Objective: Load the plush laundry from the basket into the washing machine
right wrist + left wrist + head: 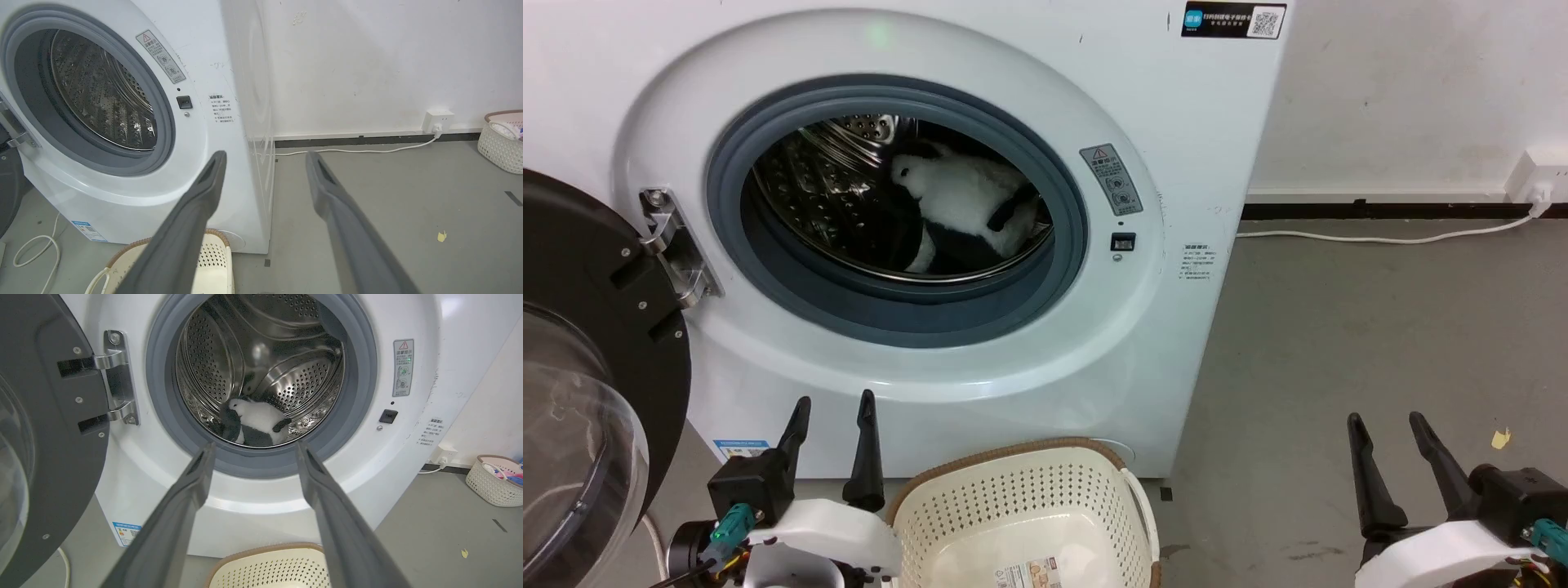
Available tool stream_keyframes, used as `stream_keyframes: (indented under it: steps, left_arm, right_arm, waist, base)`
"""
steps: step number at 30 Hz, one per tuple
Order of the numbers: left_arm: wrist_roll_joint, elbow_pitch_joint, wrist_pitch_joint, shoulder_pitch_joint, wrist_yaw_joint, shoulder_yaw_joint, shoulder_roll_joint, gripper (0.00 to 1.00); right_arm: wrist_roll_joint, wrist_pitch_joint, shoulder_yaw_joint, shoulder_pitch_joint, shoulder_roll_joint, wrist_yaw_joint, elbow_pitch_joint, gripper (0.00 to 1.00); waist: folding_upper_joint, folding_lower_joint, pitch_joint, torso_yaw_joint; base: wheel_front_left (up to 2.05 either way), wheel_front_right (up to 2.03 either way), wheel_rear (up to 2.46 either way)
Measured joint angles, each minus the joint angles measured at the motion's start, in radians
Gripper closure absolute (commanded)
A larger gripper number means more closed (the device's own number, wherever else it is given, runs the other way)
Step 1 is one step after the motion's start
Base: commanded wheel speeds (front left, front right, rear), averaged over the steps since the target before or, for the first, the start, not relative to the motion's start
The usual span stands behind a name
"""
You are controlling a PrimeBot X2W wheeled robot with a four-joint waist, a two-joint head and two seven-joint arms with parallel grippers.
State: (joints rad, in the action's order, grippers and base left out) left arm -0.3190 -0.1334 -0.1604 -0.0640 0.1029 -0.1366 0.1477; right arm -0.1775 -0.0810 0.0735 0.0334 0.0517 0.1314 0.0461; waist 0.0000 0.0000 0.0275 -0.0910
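- the plush laundry is lying inside the steel drum of the washing machine, toward the right of the drum floor, with its white belly facing out and its black parts lower down.
- the left gripper is hovering near the machine's front, below the porthole and just left of the basket. its two dark fingers are standing apart and empty.
- in the left wrist view, the left gripper's fingers are pointing at the lower rim of the grey gasket. the plush laundry is sitting farther in, beyond the fingertips and well apart from them.
- the right gripper is hanging over the grey floor to the right of the machine, fingers spread and gripping nothing. the plush laundry is lying well to its left, in the drum.
- the basket is standing on the floor just in front of the machine, between the two grippers, with a sticker showing on its inside bottom.
- the black-rimmed glass door is hanging open at the left on its hinge.
- a white cable is running along the floor by the far wall to a socket, and a second basket is sitting far to the right.
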Motion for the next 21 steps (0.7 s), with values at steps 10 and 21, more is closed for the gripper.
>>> stream_keyframes:
  steps: [10, 21]
  left_arm:
    - [0.0, 0.006, 0.0, 0.0, 0.008, -0.01, 0.004, 0.0]
    - [0.0, 0.005, 0.002, 0.0, 0.011, -0.012, 0.0, 1.0]
  right_arm:
    - [-0.007, 0.0, 0.0, 0.0, 0.0, 0.0, 0.002, 0.0]
    - [-0.007, 0.0, -0.001, 0.0, 0.0, 0.0, 0.002, 1.0]
  waist:
    - [0.0, 0.0, -0.006, 0.0]
    - [0.0, 0.0, -0.008, 0.002]
  base:
    - [0.0, 0.0, 0.0]
    - [0.0, 0.0, 0.0]
